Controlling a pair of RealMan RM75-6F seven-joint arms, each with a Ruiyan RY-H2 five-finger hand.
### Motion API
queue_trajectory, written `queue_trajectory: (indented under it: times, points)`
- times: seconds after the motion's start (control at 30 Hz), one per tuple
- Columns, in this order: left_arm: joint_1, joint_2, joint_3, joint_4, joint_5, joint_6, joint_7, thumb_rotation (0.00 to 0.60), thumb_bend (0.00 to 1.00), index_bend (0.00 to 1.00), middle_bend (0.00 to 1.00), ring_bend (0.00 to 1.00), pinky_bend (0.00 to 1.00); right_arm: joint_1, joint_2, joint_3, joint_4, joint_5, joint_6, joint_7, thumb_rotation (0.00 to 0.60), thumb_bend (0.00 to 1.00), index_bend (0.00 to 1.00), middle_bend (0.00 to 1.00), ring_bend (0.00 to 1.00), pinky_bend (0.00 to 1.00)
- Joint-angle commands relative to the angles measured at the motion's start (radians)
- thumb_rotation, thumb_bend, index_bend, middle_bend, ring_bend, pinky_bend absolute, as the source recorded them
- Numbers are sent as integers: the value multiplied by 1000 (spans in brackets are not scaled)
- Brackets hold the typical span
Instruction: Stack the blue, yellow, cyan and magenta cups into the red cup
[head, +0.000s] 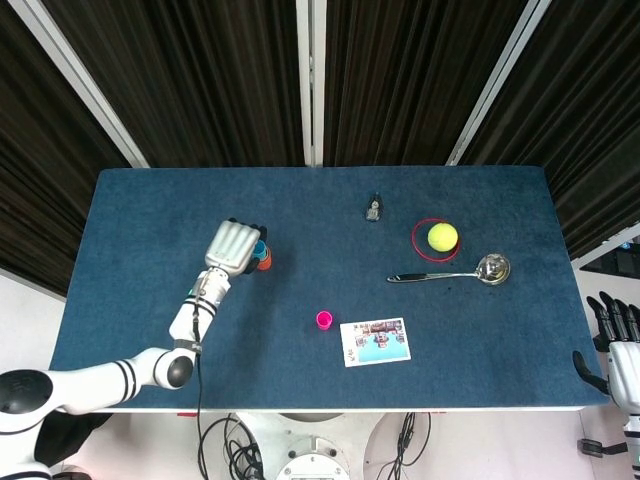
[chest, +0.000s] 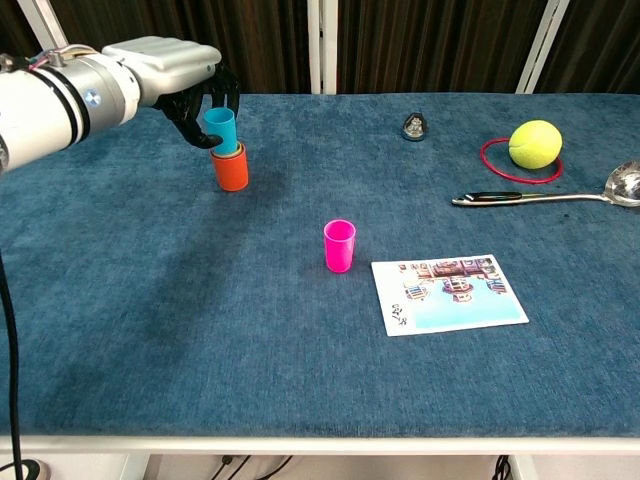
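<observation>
One hand works: the left hand (chest: 170, 75) reaches over the far left of the table (chest: 200, 330), fingers curled around the cyan cup (chest: 220, 130), whose base sits in the red cup (chest: 231, 170) (a yellow rim shows inside it). Nearer, the magenta cup (chest: 339, 245) stands alone, empty. At the table's edge the right hand (head: 620, 345) hangs, holding nothing, fingers apart.

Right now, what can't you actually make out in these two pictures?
- Blue cup: not visible; only a yellow rim shows inside the red cup, chest view.
- Cyan cup: mostly covered by the left hand in the head view.
- Right hand: cut off by the head view's edge.
- Small object near the far edge: too small to identify.
</observation>
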Motion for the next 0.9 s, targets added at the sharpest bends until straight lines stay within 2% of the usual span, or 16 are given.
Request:
queue_trajectory:
  times: [0.03, 0.2, 0.27, 0.37, 0.53, 0.77, 0.9]
  points:
    - [-2, -14, 6, 23, 4, -12, -15, 600, 337, 409, 441, 452, 401, 1, -1, 0, 1, 0, -1, 1, 600, 309, 0, 0, 0, 0]
    - [1, -17, 12, 32, 25, -8, -35, 600, 278, 205, 284, 335, 347, 3, -1, 1, 7, 4, -7, 6, 600, 309, 0, 0, 0, 0]
    - [2, -15, 14, 31, 39, 2, -38, 600, 265, 175, 259, 293, 323, 4, -1, 2, 7, 6, -9, 8, 600, 309, 0, 0, 0, 0]
    - [4, -2, 15, 4, 60, 18, -35, 600, 260, 171, 253, 250, 297, 4, 0, 2, 8, 5, -8, 9, 600, 309, 0, 0, 0, 0]
    - [15, 53, 27, -147, 119, 61, -21, 600, 255, 171, 254, 243, 298, 5, 0, 5, 7, 6, -6, 10, 600, 309, 0, 0, 0, 0]
    - [39, 115, 125, -387, 217, 95, 77, 600, 251, 188, 257, 243, 289, 3, 9, 8, -11, -5, 12, 4, 600, 309, 0, 0, 0, 0]
    - [60, 100, 178, -414, 266, 111, 99, 600, 248, 197, 257, 243, 285, 2, 9, 5, -12, -4, 10, 1, 600, 308, 0, 0, 0, 0]
